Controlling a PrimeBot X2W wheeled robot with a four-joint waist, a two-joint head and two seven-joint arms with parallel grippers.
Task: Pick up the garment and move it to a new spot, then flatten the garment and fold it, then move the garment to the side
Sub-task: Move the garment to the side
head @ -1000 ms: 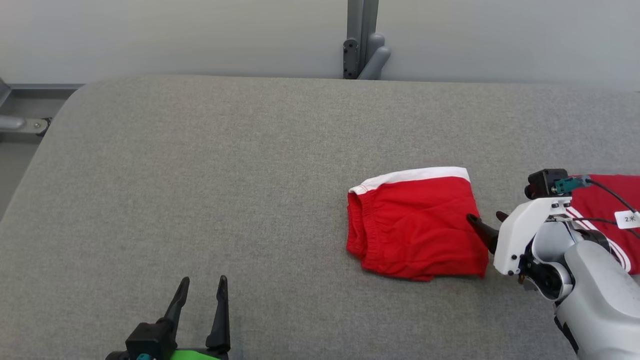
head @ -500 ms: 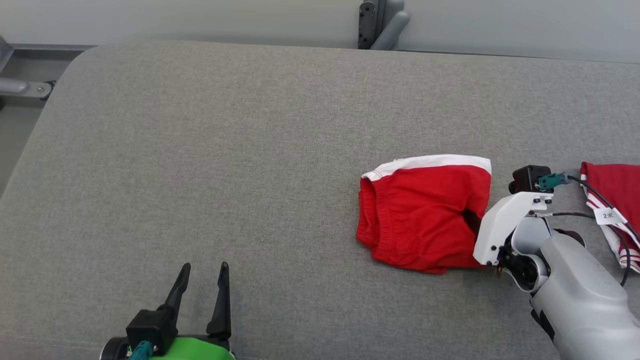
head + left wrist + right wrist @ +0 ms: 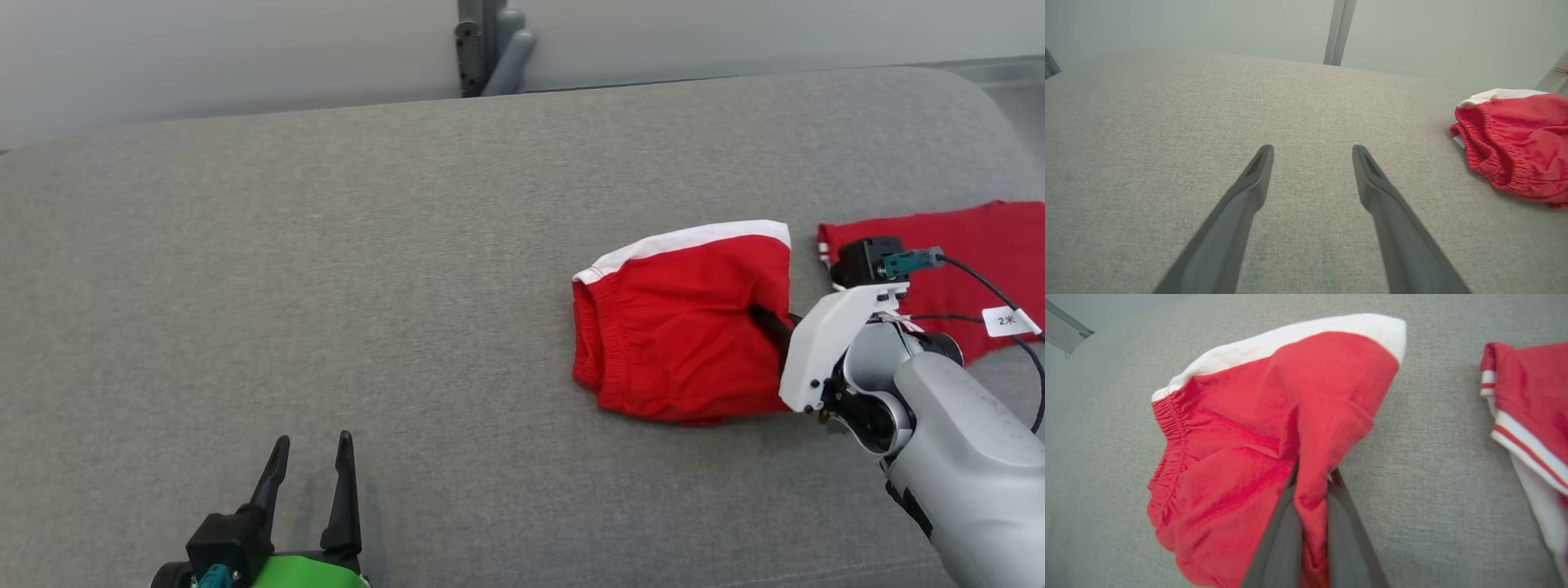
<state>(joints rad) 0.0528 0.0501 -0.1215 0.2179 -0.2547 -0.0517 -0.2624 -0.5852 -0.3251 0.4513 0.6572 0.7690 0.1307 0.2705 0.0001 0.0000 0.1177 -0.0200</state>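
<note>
The right end effector (image 3: 766, 320) is pressed together on a ridge of red cloth at the right-hand edge of the garment (image 3: 678, 327). The right wrist view shows the fabric bunched up between the two dark fingers (image 3: 1284, 539). The garment, red shorts with a white band along the far edge, lies as a compact bundle on the grey tabletop (image 3: 326, 245), right of centre, with its gathered waistband turned toward the robot's left. The left end effector (image 3: 309, 447) is spread wide and empty, resting low over bare tabletop well apart from the cloth. This looks like a grasp made in order to carry the garment. Because the bundle is so compact, I cannot tell whether this is the first pick-up or the final move aside. Next should come a lift high enough to free the bundle from the fabric surface, without letting loose layers slip out of the pinch. The fingertips are buried in the fold, so I cannot make out how many layers are caught. A second red garment (image 3: 971, 245) with striped trim lies just beyond, cut off by the frame edge. The mark on the small white cable tag (image 3: 1011, 320) reads "2米".
</note>
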